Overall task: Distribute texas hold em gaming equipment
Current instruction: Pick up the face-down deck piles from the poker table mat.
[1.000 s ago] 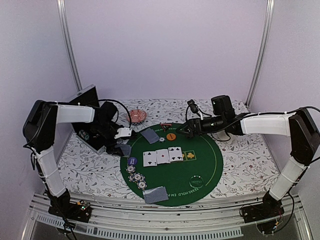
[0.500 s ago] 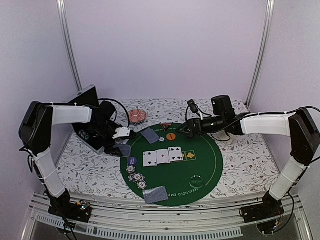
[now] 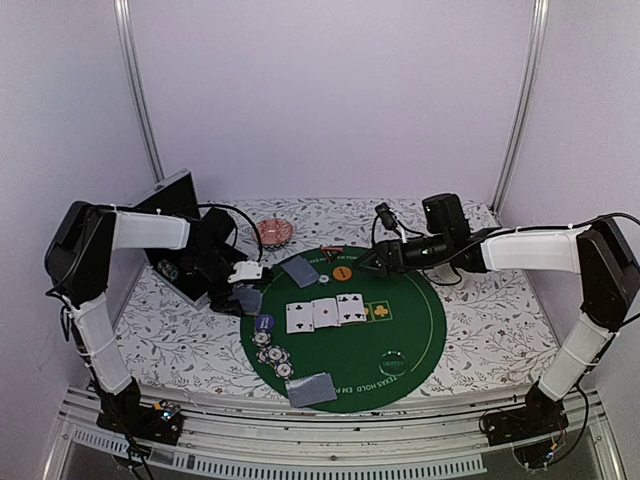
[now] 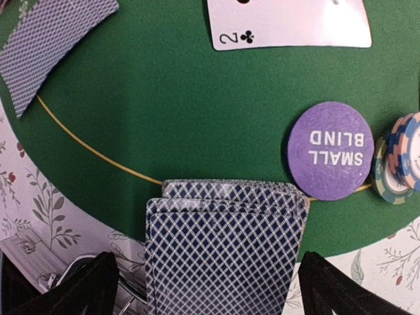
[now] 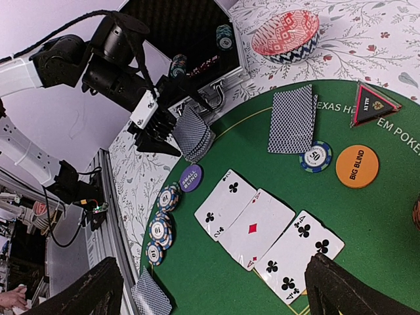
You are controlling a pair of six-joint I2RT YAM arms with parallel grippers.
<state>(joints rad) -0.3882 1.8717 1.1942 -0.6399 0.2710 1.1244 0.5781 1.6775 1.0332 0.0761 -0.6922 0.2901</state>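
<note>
One card stack (image 4: 223,252) between left fingers (image 4: 65,292)

left arm (image 3: 150,230) reaches inward from a raised shoulder, left gripper (image 3: 241,292) pointing down, jaws spread wide. right arm (image 3: 525,247) stretched leftward, near level, right gripper (image 3: 372,262) jaws wide apart.

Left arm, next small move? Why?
Likely lower the left claw and close it on the deck. Its fingers stand wide open on either side of the deck, which lies face down across the edge of the mat; whether they touch it I cannot tell. Three cards are face up, so more dealing seems due.
</note>
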